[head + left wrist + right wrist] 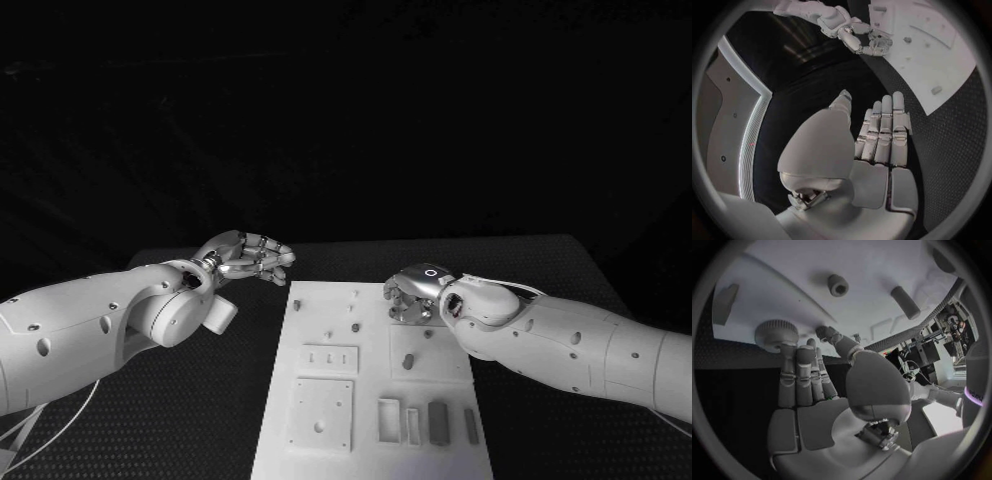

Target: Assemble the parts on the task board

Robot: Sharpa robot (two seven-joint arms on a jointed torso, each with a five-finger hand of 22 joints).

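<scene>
Two robot hands: right robot hand over board edge, fingertips on ridged knob, grip unclear. Left robot hand beside board, empty, fingers apart. Knob looks light, rigid; pinch the ridged rim.

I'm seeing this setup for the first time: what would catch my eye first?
The white task board lies lengthwise in the middle of the black table, with small parts on it. The right hand reaches over the board's far right part, its fingers at a round ribbed part. The left hand hangs off the board's far left corner, holding nothing.
</scene>
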